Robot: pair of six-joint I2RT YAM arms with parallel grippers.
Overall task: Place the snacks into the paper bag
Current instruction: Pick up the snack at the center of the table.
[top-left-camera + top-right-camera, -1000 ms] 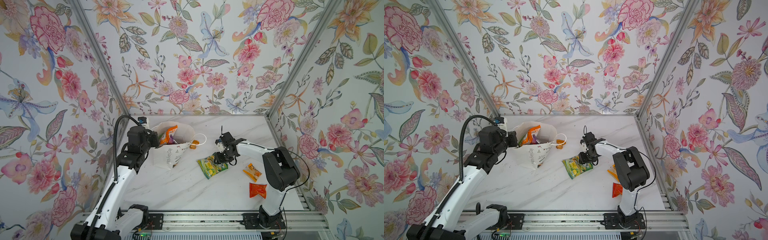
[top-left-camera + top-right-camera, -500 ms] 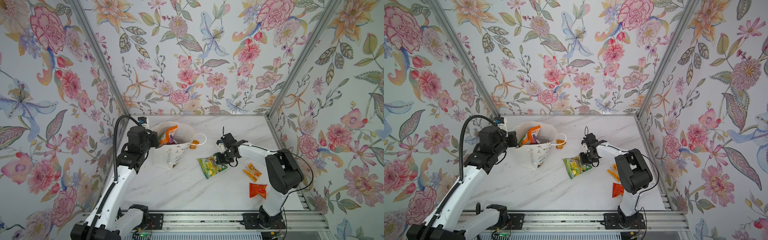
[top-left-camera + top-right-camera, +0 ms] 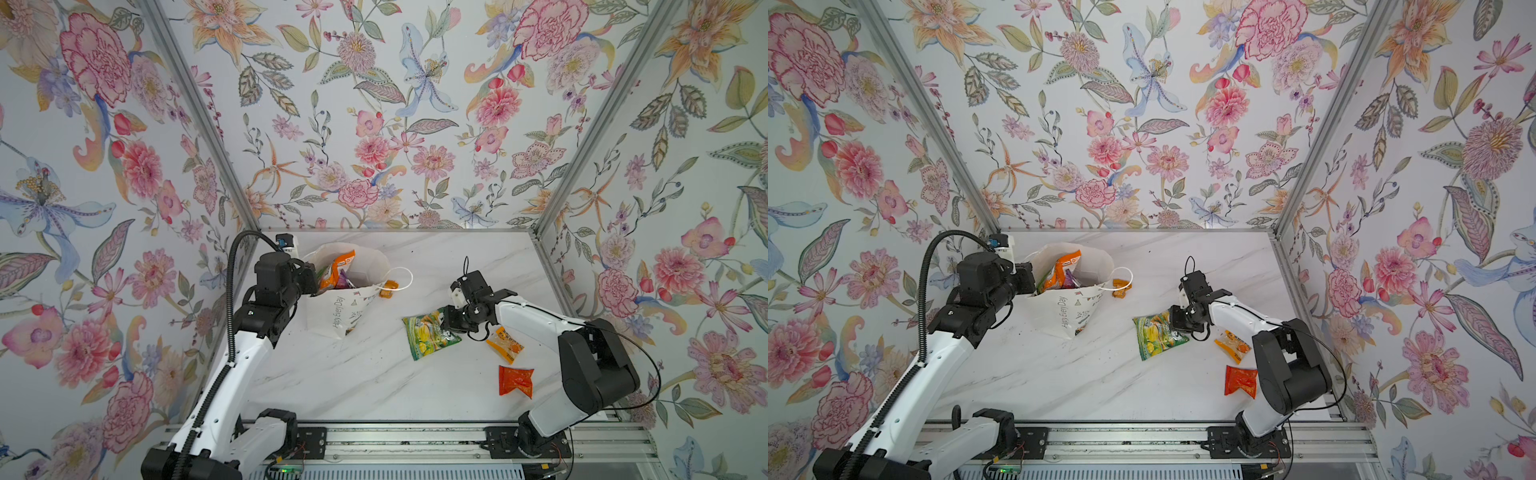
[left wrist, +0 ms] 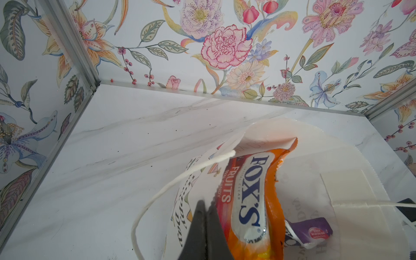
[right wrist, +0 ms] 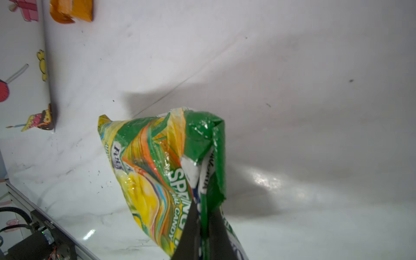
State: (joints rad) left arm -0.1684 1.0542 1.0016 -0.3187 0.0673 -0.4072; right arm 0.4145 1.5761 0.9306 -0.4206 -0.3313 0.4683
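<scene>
Your left tool (image 4: 205,206) is pinched shut on the near rim of the bag (image 3: 332,311), holding its mouth open. The bag leans. Its mouth faces up and toward the back wall, its folded base points to the front, and its long axis runs back to front. It is creased matte white paper with grey lettering on the near face. A thin cord (image 3: 405,276) loops out to the right.

Inside, a glossy orange FOX'S packet (image 4: 249,198) stands on end next to your tool. A purple packet (image 4: 313,231) sits lower beside it. A small sachet (image 3: 387,291) lies on the worktop (image 3: 353,386) just beside the bag, at the cord loop.

Your right tool (image 5: 202,216) is clamped narrow on one crumpled corner of the green packet (image 3: 430,338), a shiny, crinkled pillow pack printed yellow and green. Its length runs away from the tool, with the free end pointing toward the bag side and the front. Whether that free end touches the marble cannot be told.

Just right of it, near your right arm, lies an orange sachet (image 3: 505,340). A red sachet (image 3: 515,380) lies nearer the front, apart from it.

Bare marble separates the bag from the green packet and widens toward the front rail (image 3: 415,442). Floral walls (image 3: 374,124) close the worktop on the left, back and right. The bag sits near the back left corner.
</scene>
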